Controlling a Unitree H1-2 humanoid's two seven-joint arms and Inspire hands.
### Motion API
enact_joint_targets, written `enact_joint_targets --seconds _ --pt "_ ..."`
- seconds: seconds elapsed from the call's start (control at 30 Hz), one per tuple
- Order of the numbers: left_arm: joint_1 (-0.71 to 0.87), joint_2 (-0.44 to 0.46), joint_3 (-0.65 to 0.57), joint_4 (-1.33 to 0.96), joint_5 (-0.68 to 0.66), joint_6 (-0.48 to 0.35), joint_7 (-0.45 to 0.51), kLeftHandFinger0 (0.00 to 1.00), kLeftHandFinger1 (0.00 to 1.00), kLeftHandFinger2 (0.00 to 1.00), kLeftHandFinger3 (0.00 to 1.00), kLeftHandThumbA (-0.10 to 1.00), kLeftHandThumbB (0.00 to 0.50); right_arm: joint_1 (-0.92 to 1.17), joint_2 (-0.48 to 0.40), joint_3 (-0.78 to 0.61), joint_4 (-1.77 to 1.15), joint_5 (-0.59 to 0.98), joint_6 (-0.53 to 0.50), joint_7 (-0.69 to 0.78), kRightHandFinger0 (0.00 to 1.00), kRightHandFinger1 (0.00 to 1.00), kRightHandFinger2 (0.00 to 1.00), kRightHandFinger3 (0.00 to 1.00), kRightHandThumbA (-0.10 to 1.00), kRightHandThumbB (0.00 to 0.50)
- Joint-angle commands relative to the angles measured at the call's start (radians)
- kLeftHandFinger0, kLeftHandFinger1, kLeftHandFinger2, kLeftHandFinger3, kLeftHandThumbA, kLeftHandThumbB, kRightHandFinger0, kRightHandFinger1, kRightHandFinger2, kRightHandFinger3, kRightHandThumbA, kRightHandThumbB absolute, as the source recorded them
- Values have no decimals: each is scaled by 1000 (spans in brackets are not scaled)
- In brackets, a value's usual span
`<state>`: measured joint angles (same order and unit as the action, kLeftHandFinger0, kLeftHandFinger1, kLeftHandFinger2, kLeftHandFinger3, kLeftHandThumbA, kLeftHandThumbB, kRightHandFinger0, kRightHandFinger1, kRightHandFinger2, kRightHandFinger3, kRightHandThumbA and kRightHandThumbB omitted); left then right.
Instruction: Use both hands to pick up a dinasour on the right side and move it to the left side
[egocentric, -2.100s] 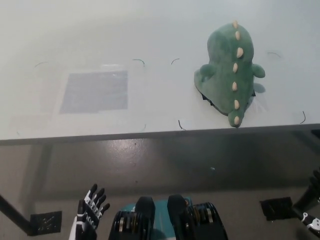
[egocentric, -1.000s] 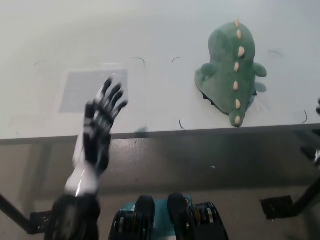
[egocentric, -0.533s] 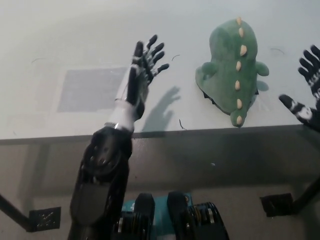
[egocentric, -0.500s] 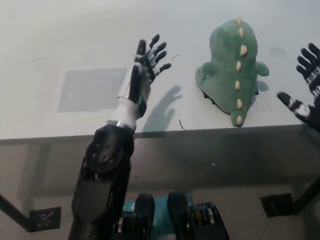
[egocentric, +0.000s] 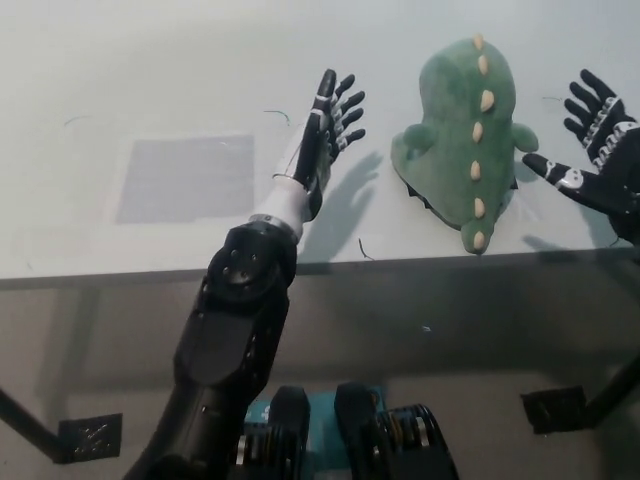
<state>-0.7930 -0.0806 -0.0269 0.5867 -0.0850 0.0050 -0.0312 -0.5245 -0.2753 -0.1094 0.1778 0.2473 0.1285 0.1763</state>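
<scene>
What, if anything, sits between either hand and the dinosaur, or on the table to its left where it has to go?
Nothing visible. The left hand and right hand flank the green dinosaur, both open, with only bare table in the gaps. Leftward the surface shows only a flat grey patch and thin dark marks, nothing raised.

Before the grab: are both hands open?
Yes: left hand and right hand show spread fingers, flanking the dinosaur, touching nothing.

The white table (egocentric: 150, 80) is evenly and brightly lit from above, with a washed-out sheen. Soft shadows are cast toward the near edge beside the left hand (egocentric: 325, 135) and plush dinosaur (egocentric: 462, 140). Below, the floor is dim.
</scene>
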Motion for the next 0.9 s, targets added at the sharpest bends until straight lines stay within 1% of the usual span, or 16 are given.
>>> enact_joint_targets --seconds 0.0,0.07,0.1,0.13,0.23,0.27,0.3,0.33,0.43,0.5,0.63,0.7,0.73,0.77,0.8,0.87 --pt "-80 -16 -7 39 23 -94 5 1000 1000 1000 1000 1000 364 -57 8 12 23 -19 -48 10 1000 1000 1000 1000 1000 184" --pt "-89 -17 -8 64 26 -104 8 1000 1000 1000 1000 1000 357 -56 14 15 28 -23 -52 8 1000 1000 1000 1000 1000 178" --pt "-100 -22 -2 97 20 -113 9 1000 1000 1000 1000 1000 355 -60 20 17 42 -25 -42 4 1000 1000 1000 1000 1000 207" --pt "-105 -25 1 112 19 -115 10 1000 1000 1000 1000 1000 347 -60 22 20 50 -32 -46 3 1000 1000 1000 1000 1000 219" --pt "-118 -27 3 154 19 -127 9 1000 1000 1000 1000 1000 341 -64 25 22 94 -43 -67 6 1000 1000 1000 1000 1000 213" --pt "-126 -28 0 186 25 -134 11 1000 1000 1000 1000 1000 311 -71 26 22 133 -48 -64 3 1000 1000 1000 1000 1000 192" --pt "-132 -28 -2 212 31 -145 13 1000 1000 1000 1000 1000 298 -77 28 21 159 -49 -58 -1 1000 1000 1000 1000 1000 195" --pt "-137 -27 -4 238 32 -158 10 1000 1000 1000 1000 1000 311 -84 31 17 189 -43 -57 2 1000 1000 1000 1000 1000 187" --pt "-150 -26 5 262 25 -157 7 1000 1000 1000 1000 1000 309 -107 36 17 233 -45 -67 4 1000 1000 1000 1000 1000 178" --pt "-145 -34 6 272 20 -156 5 1000 1000 1000 1000 1000 332 -106 39 19 253 -47 -78 7 1000 1000 1000 1000 1000 210" --pt "-170 -35 11 314 19 -173 8 1000 1000 1000 1000 1000 354 -132 43 18 305 -47 -109 11 1000 1000 1000 1000 1000 235" --pt "-172 -35 7 314 29 -165 14 1000 1000 1000 1000 1000 359 -135 40 18 308 -47 -115 18 1000 1000 1000 1000 1000 230" --pt "-173 -35 7 316 29 -167 14 1000 1000 1000 1000 1000 350 -136 40 18 310 -47 -116 18 1000 1000 1000 1000 1000 232" --pt "-173 -35 8 320 29 -166 15 1000 1000 1000 1000 1000 360 -135 37 22 304 -57 -116 12 1000 1000 1000 1000 1000 227" --pt "-177 -32 9 322 28 -164 14 1000 1000 1000 1000 1000 360 -139 35 24 308 -62 -121 11 1000 1000 1000 1000 1000 241" --pt "-187 -28 12 340 30 -157 22 1000 1000 1000 1000 1000 337 -152 13 37 343 -105 -134 -8 1000 1000 1000 1000 1000 231"
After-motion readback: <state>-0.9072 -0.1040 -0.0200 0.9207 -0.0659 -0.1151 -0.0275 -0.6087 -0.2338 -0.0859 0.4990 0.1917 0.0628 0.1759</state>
